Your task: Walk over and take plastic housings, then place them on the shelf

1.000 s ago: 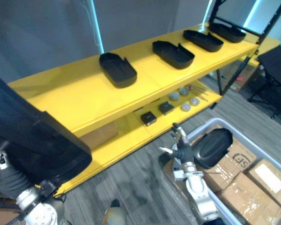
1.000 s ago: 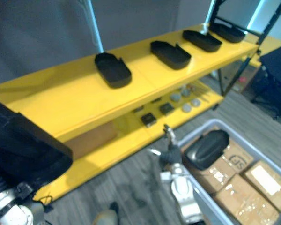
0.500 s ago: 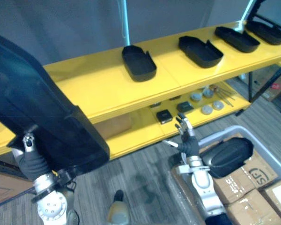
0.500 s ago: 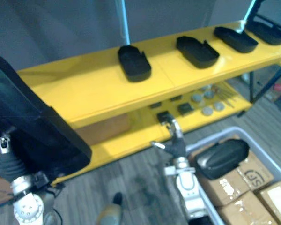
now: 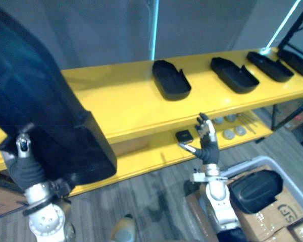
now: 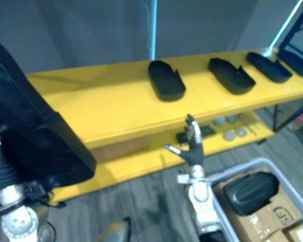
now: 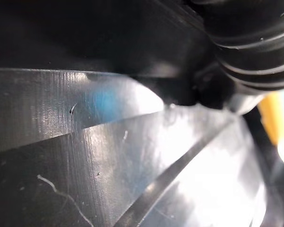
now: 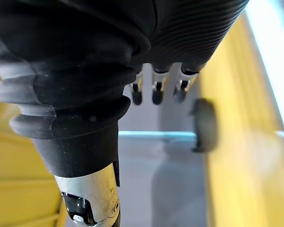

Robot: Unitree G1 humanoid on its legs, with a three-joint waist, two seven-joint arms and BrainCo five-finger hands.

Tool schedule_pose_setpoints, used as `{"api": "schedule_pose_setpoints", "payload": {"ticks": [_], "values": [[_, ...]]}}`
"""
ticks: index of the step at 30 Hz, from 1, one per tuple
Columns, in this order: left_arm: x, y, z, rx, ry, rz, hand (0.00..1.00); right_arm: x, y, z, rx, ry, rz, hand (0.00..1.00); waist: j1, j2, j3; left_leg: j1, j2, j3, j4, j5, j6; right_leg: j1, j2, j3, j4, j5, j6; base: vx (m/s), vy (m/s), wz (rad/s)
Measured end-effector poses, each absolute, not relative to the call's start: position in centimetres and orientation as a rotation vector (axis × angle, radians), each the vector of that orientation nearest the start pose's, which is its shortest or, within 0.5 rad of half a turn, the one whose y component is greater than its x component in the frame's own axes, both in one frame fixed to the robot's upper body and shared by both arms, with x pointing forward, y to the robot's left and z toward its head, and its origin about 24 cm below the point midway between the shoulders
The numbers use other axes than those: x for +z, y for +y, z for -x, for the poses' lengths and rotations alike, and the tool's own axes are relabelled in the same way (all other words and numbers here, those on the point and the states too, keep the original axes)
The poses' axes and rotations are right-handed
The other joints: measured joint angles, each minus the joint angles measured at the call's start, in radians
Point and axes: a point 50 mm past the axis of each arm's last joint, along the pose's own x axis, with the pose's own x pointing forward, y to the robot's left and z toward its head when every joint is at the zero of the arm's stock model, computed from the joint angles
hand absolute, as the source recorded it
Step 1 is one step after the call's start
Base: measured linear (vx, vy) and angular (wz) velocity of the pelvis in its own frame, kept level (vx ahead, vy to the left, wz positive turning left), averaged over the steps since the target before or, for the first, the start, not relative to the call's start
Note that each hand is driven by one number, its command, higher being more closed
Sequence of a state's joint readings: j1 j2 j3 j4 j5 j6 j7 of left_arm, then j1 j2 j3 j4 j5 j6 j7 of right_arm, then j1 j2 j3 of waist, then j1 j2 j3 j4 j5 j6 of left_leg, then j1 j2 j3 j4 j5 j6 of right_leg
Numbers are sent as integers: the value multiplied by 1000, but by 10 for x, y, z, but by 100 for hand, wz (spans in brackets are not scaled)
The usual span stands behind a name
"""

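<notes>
A big black plastic housing point(image 5: 38, 106) rises at the left, carried on my left hand point(image 5: 24, 170), whose fingers are hidden under it. Its glossy surface point(image 7: 109, 156) shows close up in the left wrist view. Several more black housings lie in a row on the yellow shelf's top board point(image 5: 116, 98), the nearest point(image 5: 171, 80) at its middle. My right hand point(image 5: 207, 140) is raised in front of the lower shelf, fingers point(image 8: 154, 91) straight and holding nothing.
The lower shelf board point(image 5: 146, 156) carries a small black box point(image 5: 184, 135) and round grey discs point(image 5: 233, 132). At the lower right a grey bin point(image 5: 252, 162) holds cardboard boxes and another black housing point(image 5: 256, 190). Grey floor lies before the shelf.
The camera has swung, so the shelf now runs more level across the view. My right hand has risen from the bin's edge to the lower shelf's height. The carried housing stands about as high as before.
</notes>
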State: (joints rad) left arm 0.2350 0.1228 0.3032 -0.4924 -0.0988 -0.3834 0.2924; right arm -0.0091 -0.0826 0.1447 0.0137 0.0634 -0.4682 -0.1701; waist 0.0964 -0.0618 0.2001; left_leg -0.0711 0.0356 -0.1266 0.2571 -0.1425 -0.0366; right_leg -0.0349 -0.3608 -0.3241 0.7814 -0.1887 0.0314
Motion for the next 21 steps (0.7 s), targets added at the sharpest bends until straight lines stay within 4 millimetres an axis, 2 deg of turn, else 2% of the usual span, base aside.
{"api": "schedule_pose_setpoints", "payload": {"ticks": [1,2,3,4,5,6,7,8,9,10,11,12,13,14,15,16,18,21], "values": [[151,243,-172,541,-705,-75,100,87,-145,-244,-42,-478,-44,0,-2,7,-1,38,10,-8,-21,0,-1,-22,57,8,-86,-37,-2,259,53,39],[152,242,-179,536,-711,-52,100,94,-155,-244,-57,-512,-24,0,-6,18,-5,48,19,-32,-28,-10,-1,-61,126,56,-214,-48,-1,256,17,45],[152,242,-184,537,-714,-42,100,98,-160,-243,-61,-532,-22,0,-9,23,-5,49,20,-47,-30,-12,-1,-83,157,93,-278,-45,5,243,-54,75],[149,242,-191,545,-699,-25,100,104,-166,-243,-58,-564,-33,0,-24,29,-4,51,20,-78,-41,-12,-2,-116,203,174,-396,-27,33,233,-118,107],[142,243,-196,556,-658,-16,100,108,-167,-242,-42,-579,-58,0,-43,29,-4,53,12,-118,-40,-19,-13,-131,226,228,-490,9,61,238,-148,116],[138,242,-197,559,-632,-11,100,109,-166,-242,-33,-585,-69,0,-50,25,-6,53,4,-138,-40,-25,-22,-132,227,247,-515,32,62,223,-221,131],[131,240,-197,553,-590,-3,100,112,-164,-241,-5,-597,-88,0,-52,2,-20,55,-20,-183,-40,-43,-38,-133,222,270,-532,83,53,304,-378,136],[122,233,-195,541,-546,27,100,114,-160,-241,31,-603,-84,0,-48,14,-32,57,-12,-227,-38,-64,-65,-115,229,241,-525,141,69,306,-389,122],[116,229,-191,538,-519,43,100,113,-158,-241,49,-600,-81,0,-39,37,-44,53,11,-214,-39,-65,-66,-102,246,219,-545,142,60,357,-380,98],[107,223,-186,531,-478,81,100,113,-154,-241,81,-597,-77,0,-24,74,-58,50,56,-183,-43,-59,-78,-69,271,175,-579,148,42,184,-156,62],[104,221,-185,526,-465,95,100,113,-153,-241,94,-593,-78,0,-19,87,-60,50,71,-153,-50,-47,-88,-48,275,150,-596,149,37,278,-220,114],[102,215,-186,513,-457,121,100,113,-151,-241,106,-588,-73,0,-23,103,-69,50,96,-37,-74,-10,-100,4,273,80,-627,145,28,188,-144,130],[104,211,-188,487,-466,136,100,113,-152,-242,97,-589,-73,0,-32,101,-69,49,117,59,-80,2,-86,38,271,37,-642,142,23,254,-205,139],[105,208,-190,464,-473,144,100,113,-154,-242,84,-590,-66,0,-40,105,-71,51,131,125,-85,12,-75,55,270,12,-647,138,16,154,-111,117],[107,203,-193,427,-486,146,100,115,-159,-242,50,-596,-48,0,-48,116,-78,67,144,211,-117,42,-86,72,270,-24,-647,135,12,154,-77,92],[110,200,-195,399,-500,148,100,118,-163,-243,18,-608,-45,0,-46,120,-82,84,139,233,-157,63,-89,78,266,-30,-645,135,12,110,2,64],[112,198,-196,384,-508,145,100,122,-164,-244,-16,-629,-58,0,-43,110,-76,99,126,231,-179,70,-87,87,257,-29,-654,135,13,52,37,9],[114,200,-197,355,-510,100,100,129,-171,-238,-132,-672,-66,0,-55,89,-74,126,102,250,-190,70,-86,114,240,-20,-692,141,24,20,59,-15]]}}
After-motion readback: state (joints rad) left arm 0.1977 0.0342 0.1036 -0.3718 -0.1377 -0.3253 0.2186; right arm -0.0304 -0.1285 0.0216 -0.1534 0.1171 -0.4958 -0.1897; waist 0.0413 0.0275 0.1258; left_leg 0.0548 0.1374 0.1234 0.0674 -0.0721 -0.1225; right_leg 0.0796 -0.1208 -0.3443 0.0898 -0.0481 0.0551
